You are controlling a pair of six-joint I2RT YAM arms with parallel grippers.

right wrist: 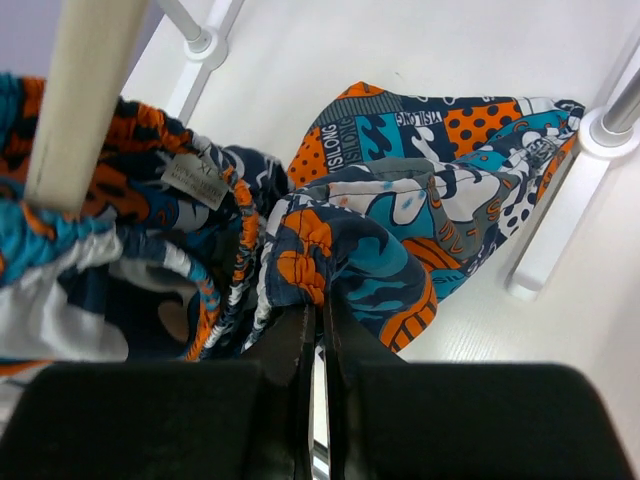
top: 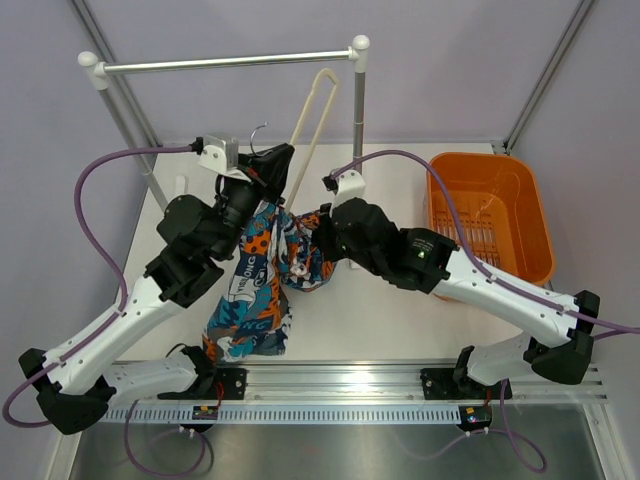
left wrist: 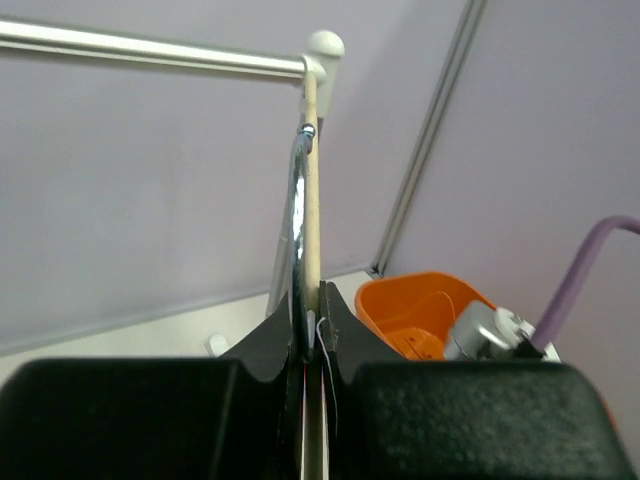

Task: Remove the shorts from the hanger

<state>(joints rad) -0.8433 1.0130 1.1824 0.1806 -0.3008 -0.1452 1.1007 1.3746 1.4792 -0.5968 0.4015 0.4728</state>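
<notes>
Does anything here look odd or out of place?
Yes: the hanger is off the rail, clamped askew in the left gripper, its hook catching nothing. The shorts sag crumpled from it, pinched by the right gripper.

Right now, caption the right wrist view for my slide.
Right fingers pinch the patterned shorts, cream hanger slanting at upper left above the white table.

Pale lilac walls (top: 450, 60) are enclosing a white surface (top: 380, 320) lying beneath the jaws. A silver rail (top: 220, 63) is spanning above and beyond the jaws, while an orange bin (top: 510, 200) is sitting to their right under soft, even light.
</notes>
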